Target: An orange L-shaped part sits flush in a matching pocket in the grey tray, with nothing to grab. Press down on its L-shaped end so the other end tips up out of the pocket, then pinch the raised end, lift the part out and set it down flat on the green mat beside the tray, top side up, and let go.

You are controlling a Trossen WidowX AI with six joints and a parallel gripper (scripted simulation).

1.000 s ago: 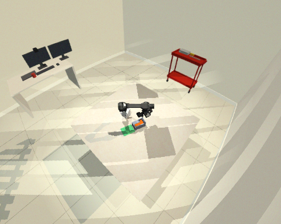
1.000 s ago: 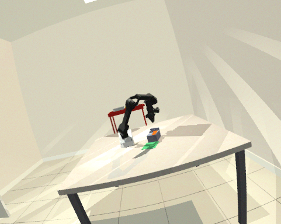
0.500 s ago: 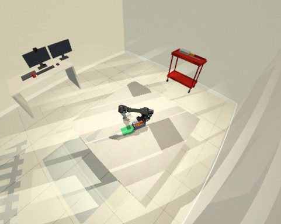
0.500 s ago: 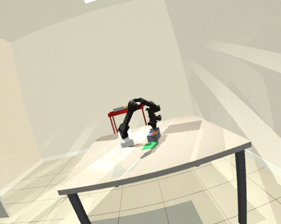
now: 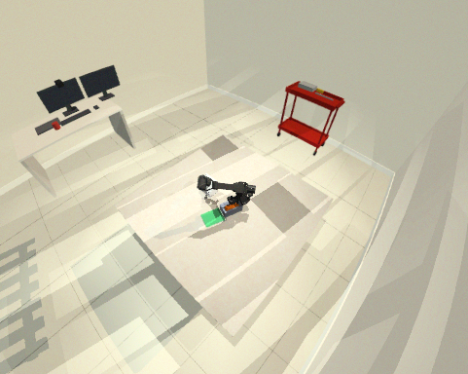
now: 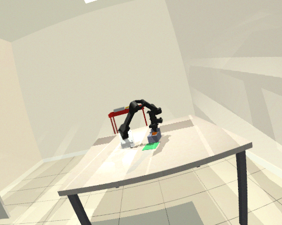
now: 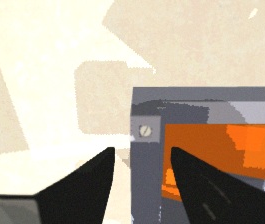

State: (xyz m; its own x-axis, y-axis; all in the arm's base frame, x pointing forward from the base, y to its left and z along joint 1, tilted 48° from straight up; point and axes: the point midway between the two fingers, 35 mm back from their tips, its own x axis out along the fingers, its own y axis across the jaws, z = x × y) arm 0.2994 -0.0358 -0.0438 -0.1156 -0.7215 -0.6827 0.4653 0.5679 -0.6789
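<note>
Orange part (image 7: 208, 145) inside grey tray (image 7: 145, 165) rim, half-open tool (image 7: 142, 160) astride rim.

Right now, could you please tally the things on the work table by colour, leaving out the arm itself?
Orange: 1, the L-shaped part in the tray pocket
Grey: 1, the tray
Green: 1, the mat beside the tray
Total: 3
</note>
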